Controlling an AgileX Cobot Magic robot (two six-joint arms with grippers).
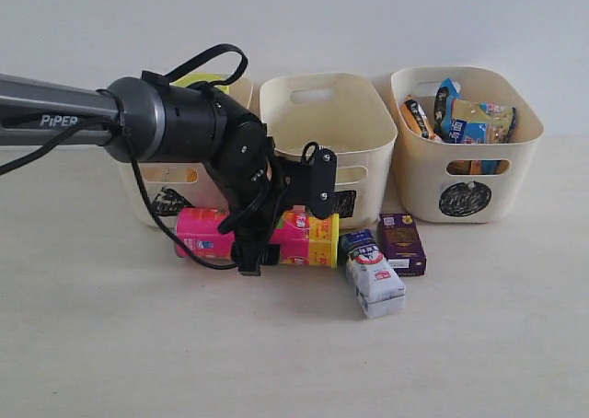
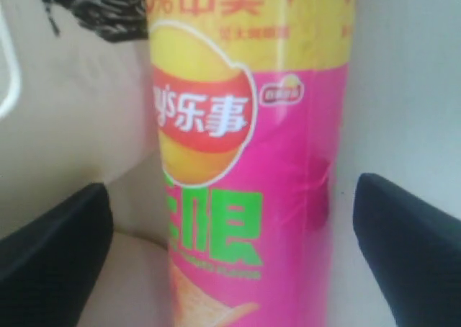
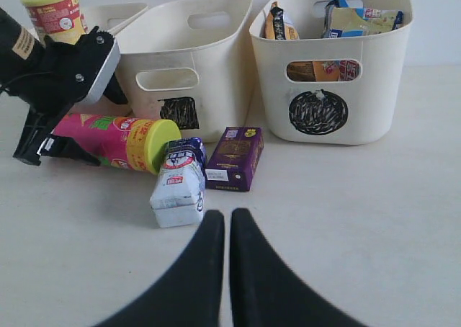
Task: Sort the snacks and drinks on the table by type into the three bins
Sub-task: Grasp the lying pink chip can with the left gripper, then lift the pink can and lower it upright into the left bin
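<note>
The pink chip tube (image 1: pixel 299 238) (image 2: pixel 248 197) lies on its side on the table, in front of the left bin (image 1: pixel 166 183) and the middle bin (image 1: pixel 354 114). My left gripper (image 1: pixel 260 243) (image 2: pixel 232 248) is open and straddles the tube, with a gap at each finger. A yellow tube (image 3: pixel 54 10) stands in the left bin. The white-and-blue carton (image 1: pixel 373 271) and the purple carton (image 1: pixel 402 243) lie just right of the pink tube. Crinkly bags (image 1: pixel 469 119) fill the right bin (image 1: pixel 515 160). My right gripper (image 3: pixel 229 222) is shut and empty, hanging near the table's front and facing the cartons.
The three bins stand side by side along the back wall. The middle bin's inside shows nothing. The left arm (image 1: pixel 55 110) reaches in from the left edge above the table. Bare tabletop lies in front of the cartons.
</note>
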